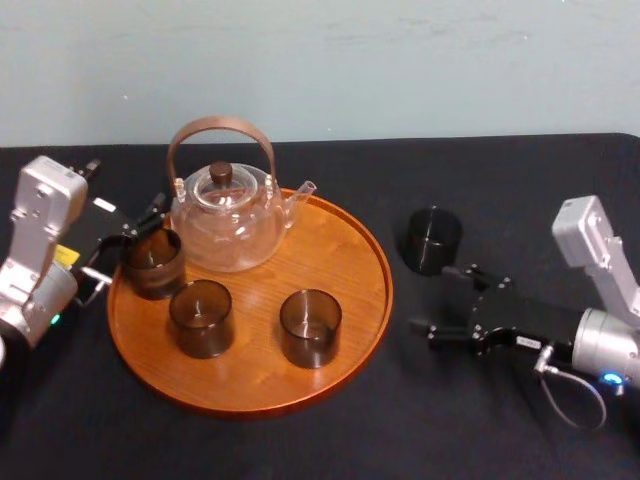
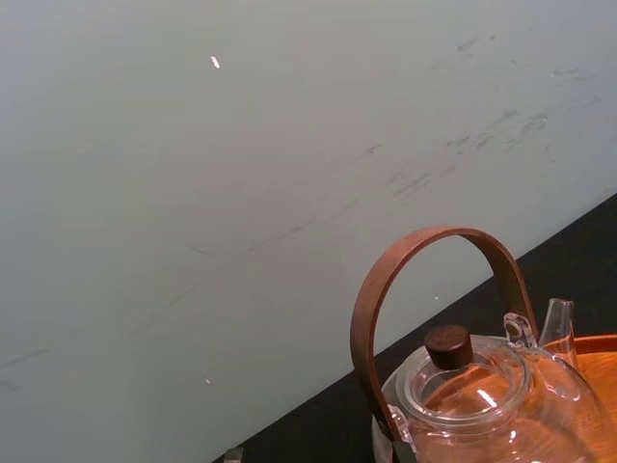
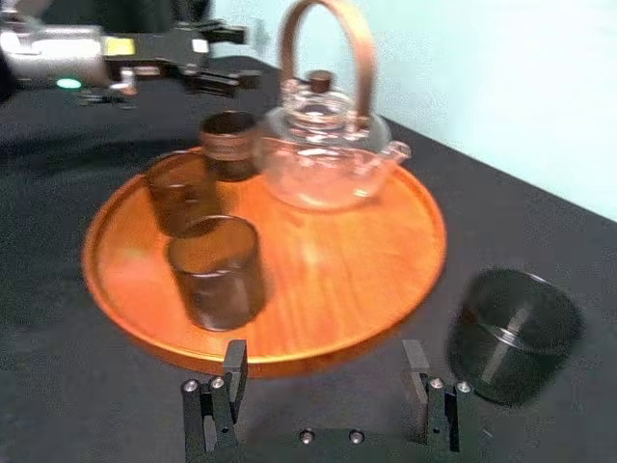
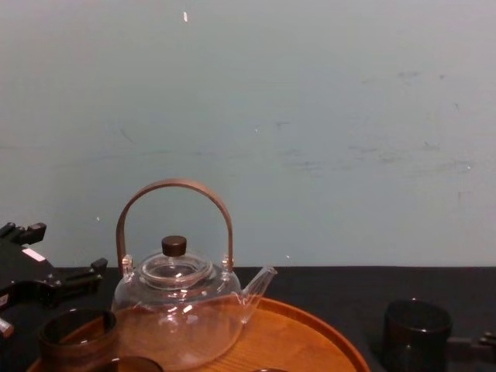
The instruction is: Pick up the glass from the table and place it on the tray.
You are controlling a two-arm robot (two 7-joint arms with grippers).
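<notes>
Glass (image 1: 432,238) on the counter (image 1: 500,420), just beside the tray (image 1: 385,290), could tip if the spread, empty right tool (image 3: 326,362) clips it. The left tool (image 1: 128,243) idles, spread, at the tray's far side.

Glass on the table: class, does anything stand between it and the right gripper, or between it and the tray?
Nothing visible does. The glass stands on the table ahead of the open right gripper, and the tray's side facing it is bare. The left gripper sits at the tray's left edge.

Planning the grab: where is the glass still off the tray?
Head view: the dark round glass stands on the black-cloth table, right of the round orange-brown wooden tray, just beyond the right pincer.
</notes>
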